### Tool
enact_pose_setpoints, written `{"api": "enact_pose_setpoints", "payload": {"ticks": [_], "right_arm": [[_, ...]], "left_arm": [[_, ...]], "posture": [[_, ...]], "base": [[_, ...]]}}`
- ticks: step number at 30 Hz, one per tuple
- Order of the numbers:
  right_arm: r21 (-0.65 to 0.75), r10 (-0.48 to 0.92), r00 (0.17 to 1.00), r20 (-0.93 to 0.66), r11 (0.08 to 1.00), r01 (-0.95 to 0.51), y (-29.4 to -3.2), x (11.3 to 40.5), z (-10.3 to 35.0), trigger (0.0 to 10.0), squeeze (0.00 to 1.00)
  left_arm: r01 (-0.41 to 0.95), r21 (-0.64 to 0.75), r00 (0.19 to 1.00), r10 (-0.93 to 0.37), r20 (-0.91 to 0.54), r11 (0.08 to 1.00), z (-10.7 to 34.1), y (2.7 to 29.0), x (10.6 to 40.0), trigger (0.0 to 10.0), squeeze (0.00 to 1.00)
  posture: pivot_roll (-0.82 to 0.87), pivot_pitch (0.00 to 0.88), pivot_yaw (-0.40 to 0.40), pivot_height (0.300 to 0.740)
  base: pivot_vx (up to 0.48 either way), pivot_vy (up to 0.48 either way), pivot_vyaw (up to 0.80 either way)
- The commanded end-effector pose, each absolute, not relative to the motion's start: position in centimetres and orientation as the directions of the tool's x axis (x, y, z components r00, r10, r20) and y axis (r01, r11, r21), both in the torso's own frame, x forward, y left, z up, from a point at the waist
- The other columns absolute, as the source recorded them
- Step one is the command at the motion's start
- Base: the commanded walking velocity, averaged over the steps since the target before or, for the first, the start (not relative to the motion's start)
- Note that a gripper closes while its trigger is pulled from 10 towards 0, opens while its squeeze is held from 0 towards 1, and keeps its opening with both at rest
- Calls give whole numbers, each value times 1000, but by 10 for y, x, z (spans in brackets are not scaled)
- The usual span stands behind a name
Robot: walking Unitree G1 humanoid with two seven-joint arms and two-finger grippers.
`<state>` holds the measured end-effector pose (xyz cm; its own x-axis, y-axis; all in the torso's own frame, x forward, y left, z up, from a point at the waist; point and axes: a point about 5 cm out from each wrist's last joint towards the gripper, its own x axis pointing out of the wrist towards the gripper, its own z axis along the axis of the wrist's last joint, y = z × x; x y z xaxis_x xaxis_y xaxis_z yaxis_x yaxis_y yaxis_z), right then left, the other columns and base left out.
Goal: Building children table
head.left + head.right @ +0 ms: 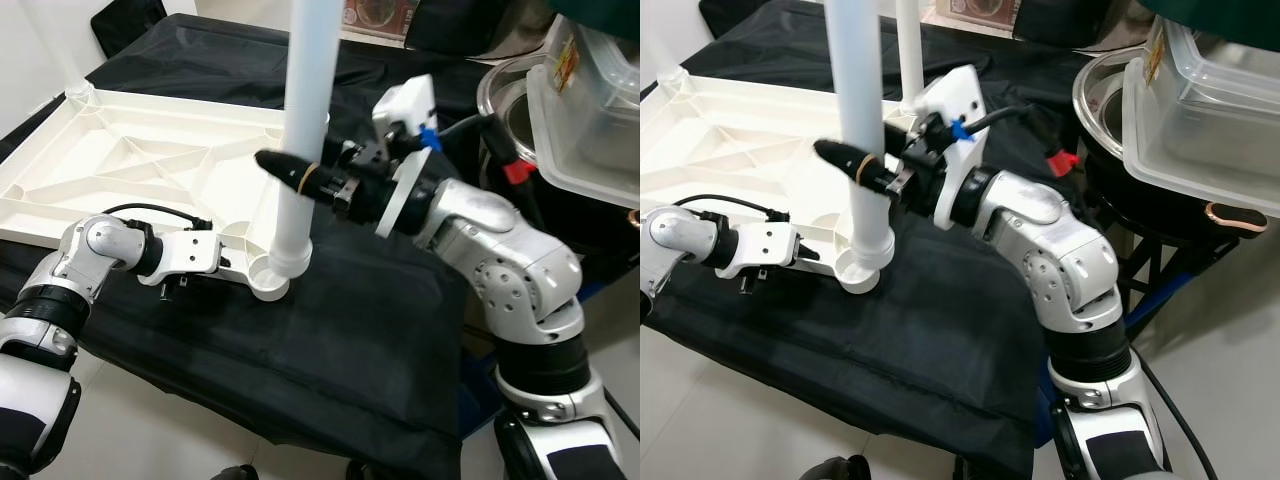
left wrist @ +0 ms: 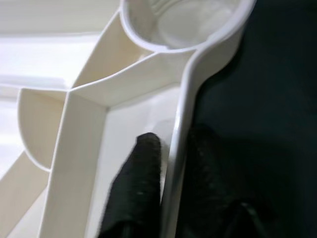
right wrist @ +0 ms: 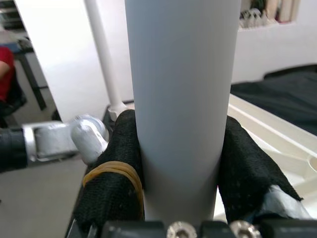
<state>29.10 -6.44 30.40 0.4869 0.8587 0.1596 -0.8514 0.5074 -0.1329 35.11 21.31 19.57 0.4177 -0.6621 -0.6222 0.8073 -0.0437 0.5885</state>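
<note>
Table top [image 1: 130, 165], white and ribbed, lies upside down on a surface draped in black cloth [image 1: 350, 330], its near corner socket [image 1: 270, 278] facing us. We have the leg [image 1: 300, 130] upright just above and beside that socket, with our right tool [image 1: 300, 175] clamped around it partway up, one black finger on each side. Our left tool [image 2: 171, 193] is pinched on the panel's rim [image 2: 181, 124] just beside the socket, one finger inside the wall and one outside. A second leg [image 1: 908, 50] already stands at a far corner.

We judge the step to be seating this leg. To do it well, we should keep the leg plumb over the socket and press or twist straight down, not sideways. The left grip must hold the panel flat, since the cloth could let it slide. The leg has not yet bottomed out, so we should feel for a firm stop before letting go.
</note>
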Motion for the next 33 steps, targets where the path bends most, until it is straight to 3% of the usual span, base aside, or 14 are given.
{"api": "enact_pose_setpoints", "payload": {"ticks": [1, 16, 17, 18, 20, 21, 33], "right_arm": [[-140, 854, 504, 129, 519, -843, -60, 292, 301, 10000, 0], [-142, 850, 522, 73, 527, -838, -36, 298, 291, 10000, 0], [-144, 849, 524, 70, 528, -837, -36, 298, 292, 10000, 0], [-148, 851, 522, 61, 525, -838, -36, 298, 291, 10000, 0], [-148, 851, 522, 61, 525, -838, -36, 298, 291, 10000, 0], [-155, 851, 522, 53, 523, -838, -35, 297, 291, 10000, 0], [-113, 763, 646, 36, 645, -756, -39, 309, 272, 10000, 0]], "left_arm": [[826, 561, 382, -672, -635, -60, 187, 210, 349, 0, 0], [810, 585, 384, -704, -597, -55, 188, 201, 351, 0, 0], [807, 588, 385, -708, -592, -53, 188, 201, 351, 3412, 0], [803, 594, 390, -712, -584, -48, 188, 199, 352, 4588, 0], [803, 594, 390, -712, -584, -48, 188, 199, 352, 4588, 0], [800, 598, 392, -716, -578, -45, 188, 198, 352, 10000, 0], [793, 606, 371, -747, -552, -54, 185, 187, 351, 10000, 0]], "posture": [[-140, 232, -34, 740], [-141, 221, -57, 740], [-142, 219, -57, 740], [-145, 217, -60, 740], [-145, 217, -60, 740], [-145, 217, -60, 740], [-140, 220, -61, 740]], "base": [[0, 0, 0], [0, 0, 0], [0, 0, 0], [0, 0, 0], [0, 0, 0], [0, 0, 0], [0, 0, 0]]}}
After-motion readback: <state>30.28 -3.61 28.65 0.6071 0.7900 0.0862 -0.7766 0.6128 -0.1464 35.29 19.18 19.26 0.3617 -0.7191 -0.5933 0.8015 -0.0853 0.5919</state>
